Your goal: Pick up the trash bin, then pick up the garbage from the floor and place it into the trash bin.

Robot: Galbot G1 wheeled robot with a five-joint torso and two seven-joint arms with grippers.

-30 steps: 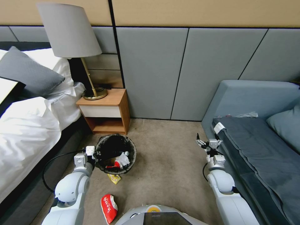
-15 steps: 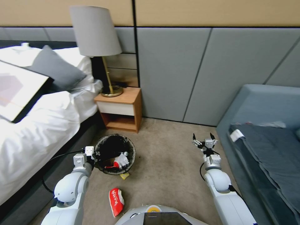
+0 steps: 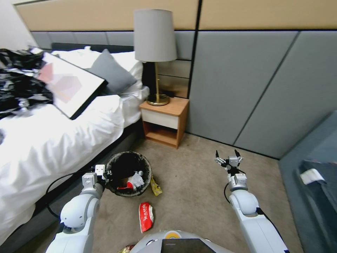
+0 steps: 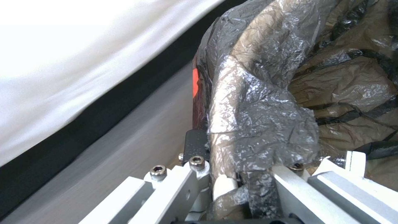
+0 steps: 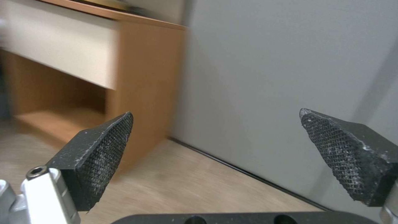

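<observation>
The trash bin [image 3: 116,162], round and lined with a crinkled black bag, hangs just over the carpet at my left, with wrappers and a small bottle inside. My left gripper [image 3: 106,173] is shut on its near rim; the left wrist view shows the bag-covered rim [image 4: 257,102] pinched between the jaws of that gripper [image 4: 232,183]. Garbage lies on the floor: a red-and-white wrapper [image 3: 145,216] in front of my base and a yellow wrapper [image 3: 155,186] beside the bin. My right gripper [image 3: 227,157] is raised over bare carpet, open and holding nothing, its fingers [image 5: 99,149] spread wide.
A bed [image 3: 52,140] with white sheets and a framed picture [image 3: 70,84] runs along the left. A wooden nightstand [image 3: 165,123] with a lamp [image 3: 155,42] stands against the grey panelled wall. A blue sofa [image 3: 316,165] borders the right. Open carpet lies between.
The whole picture has slid right, so the camera has turned left. The bin stays in my left gripper; the floor wrappers now lie further right of it.
</observation>
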